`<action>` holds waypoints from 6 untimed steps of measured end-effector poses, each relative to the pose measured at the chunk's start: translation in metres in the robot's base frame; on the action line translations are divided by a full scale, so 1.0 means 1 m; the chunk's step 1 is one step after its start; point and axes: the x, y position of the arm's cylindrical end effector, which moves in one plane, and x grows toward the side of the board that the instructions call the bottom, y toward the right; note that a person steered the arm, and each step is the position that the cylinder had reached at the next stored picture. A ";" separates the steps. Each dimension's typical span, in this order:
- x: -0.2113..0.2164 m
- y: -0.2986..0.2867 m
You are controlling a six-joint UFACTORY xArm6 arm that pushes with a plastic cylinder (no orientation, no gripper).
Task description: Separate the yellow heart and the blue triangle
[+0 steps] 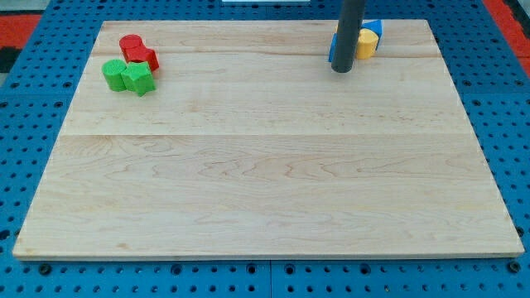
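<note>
A yellow heart-like block (367,43) lies near the top right of the wooden board (265,165). Blue pieces touch it: one (374,28) at its upper right, another (332,48) showing just left of the rod. Which is the blue triangle I cannot tell, as the rod hides much of them. My tip (341,70) rests on the board just below and left of the yellow block, close against the cluster.
Two red blocks (137,50) and two green blocks (128,76) sit clustered near the board's top left corner. The board lies on a blue pegboard table (25,124).
</note>
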 end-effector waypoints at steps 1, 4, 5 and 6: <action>0.000 0.000; -0.008 -0.022; -0.008 -0.044; -0.008 -0.103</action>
